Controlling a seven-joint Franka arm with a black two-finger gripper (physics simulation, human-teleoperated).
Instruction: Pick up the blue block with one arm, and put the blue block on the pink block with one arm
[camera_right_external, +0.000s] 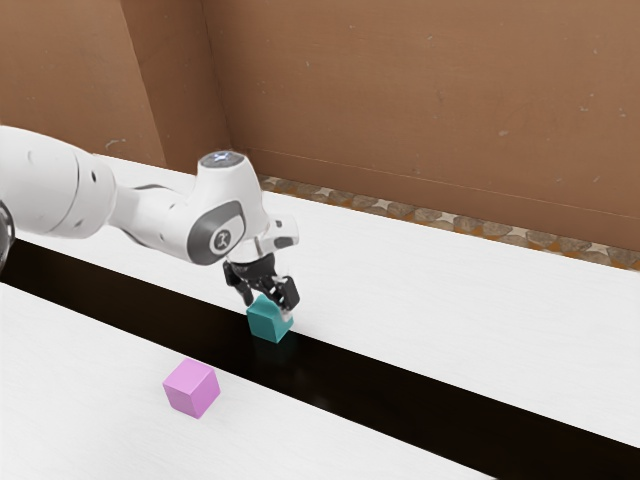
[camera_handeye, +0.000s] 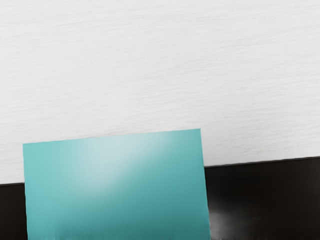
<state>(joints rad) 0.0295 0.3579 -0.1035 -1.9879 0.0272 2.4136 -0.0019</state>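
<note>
Half the job at most, I judged: my gripper (camera_right_external: 267, 296) pinched the blue block (camera_right_external: 266, 322) at frame centre; the pink block (camera_right_external: 191, 388), lower left, sat bare and well apart.

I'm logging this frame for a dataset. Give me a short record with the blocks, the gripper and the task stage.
gripper: down at the blue block
blue block: teal, at the black strip's edge, right under the gripper
pink block: on the white tabletop, apart from the blue block, nothing on it
stacking: not yet done
</note>
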